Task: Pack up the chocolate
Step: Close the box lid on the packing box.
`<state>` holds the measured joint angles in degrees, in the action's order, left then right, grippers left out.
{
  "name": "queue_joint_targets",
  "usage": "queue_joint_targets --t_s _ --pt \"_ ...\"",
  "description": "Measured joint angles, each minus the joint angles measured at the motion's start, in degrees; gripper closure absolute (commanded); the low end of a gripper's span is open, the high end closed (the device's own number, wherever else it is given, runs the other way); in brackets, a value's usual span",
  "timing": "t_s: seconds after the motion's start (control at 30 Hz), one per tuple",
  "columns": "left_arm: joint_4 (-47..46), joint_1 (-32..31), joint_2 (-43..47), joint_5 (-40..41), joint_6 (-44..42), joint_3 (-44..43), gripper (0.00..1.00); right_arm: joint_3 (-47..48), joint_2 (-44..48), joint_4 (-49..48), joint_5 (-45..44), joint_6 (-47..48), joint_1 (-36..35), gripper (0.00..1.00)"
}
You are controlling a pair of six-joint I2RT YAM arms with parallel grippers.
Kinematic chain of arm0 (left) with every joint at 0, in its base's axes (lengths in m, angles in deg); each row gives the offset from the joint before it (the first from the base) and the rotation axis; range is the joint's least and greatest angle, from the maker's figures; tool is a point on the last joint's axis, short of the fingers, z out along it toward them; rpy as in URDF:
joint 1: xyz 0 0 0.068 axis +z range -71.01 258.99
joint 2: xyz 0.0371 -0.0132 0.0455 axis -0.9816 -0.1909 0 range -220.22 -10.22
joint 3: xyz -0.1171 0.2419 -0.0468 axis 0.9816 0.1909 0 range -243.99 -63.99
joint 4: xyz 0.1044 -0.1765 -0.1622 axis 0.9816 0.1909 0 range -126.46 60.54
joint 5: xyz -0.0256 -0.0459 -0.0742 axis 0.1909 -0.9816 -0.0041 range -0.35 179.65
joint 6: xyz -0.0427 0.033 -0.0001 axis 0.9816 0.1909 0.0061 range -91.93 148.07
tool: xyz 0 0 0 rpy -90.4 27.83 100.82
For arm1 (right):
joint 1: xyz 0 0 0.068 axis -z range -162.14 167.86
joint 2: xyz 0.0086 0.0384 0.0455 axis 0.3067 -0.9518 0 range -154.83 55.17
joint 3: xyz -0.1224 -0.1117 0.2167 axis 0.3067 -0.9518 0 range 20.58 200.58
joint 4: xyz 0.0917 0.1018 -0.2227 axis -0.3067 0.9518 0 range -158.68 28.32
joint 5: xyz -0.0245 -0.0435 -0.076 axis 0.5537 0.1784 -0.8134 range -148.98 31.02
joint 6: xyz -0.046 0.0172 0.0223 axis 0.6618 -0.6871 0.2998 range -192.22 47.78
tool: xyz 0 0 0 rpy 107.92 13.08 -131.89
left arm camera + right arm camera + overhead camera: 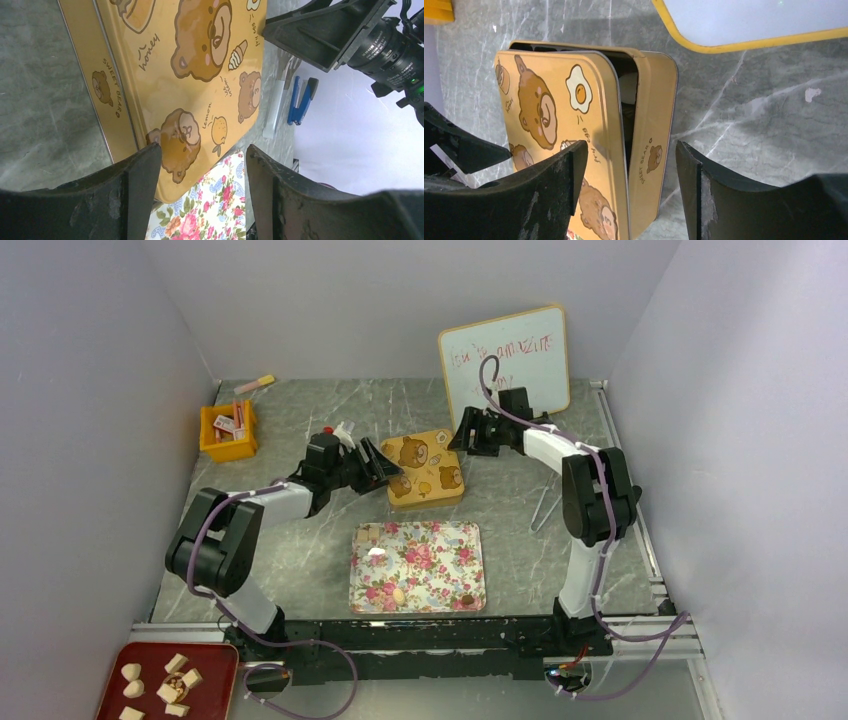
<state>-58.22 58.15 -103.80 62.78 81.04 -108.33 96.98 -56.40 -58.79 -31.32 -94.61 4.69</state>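
Left hand (202, 155) and right hand (631, 150) are gaping empty, flanking the tin (654, 110); its lid (554, 100) is sitting askew, probably needing even pressing.

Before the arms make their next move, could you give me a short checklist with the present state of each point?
1. Left gripper open, holding nothing: ok.
2. Right gripper open, holding nothing: ok.
3. Lid seated squarely on the bear tin: not ok; it sits shifted, and a dark gap shows along one side.
4. All chocolate packed: not ok; pieces lie on the floral tray.
5. Contents of the tin: cannot tell.
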Motion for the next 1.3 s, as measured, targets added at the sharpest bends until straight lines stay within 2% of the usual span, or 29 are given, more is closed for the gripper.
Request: queue_joint_targets --t_s 0.23,0.3,0.37,0.8,1.3 --pt "3.4 0.1 1.5 1.9 -1.4 -1.1 0.32 2.6 -2.0 -0.2 0.6 -0.1 0.0 0.29" --pt "4.2 0.3 2.3 2.4 -1.7 -1.4 0.32 3.3 -2.5 -0.3 1.0 -0.2 0.0 0.20" --pt "4.8 0.6 3.0 2.8 -2.0 -1.7 0.32 3.9 -3.2 -0.5 1.3 -0.3 0.0 0.20" --pt "6.3 1.5 3.2 3.9 -3.2 -1.5 0.32 6.0 -6.7 -1.0 1.6 -1.0 -0.2 0.20" --pt "5.1 1.6 -4.8 4.2 -4.2 -1.7 0.32 11.1 -12.0 -2.3 3.2 -3.2 -0.7 0.22"
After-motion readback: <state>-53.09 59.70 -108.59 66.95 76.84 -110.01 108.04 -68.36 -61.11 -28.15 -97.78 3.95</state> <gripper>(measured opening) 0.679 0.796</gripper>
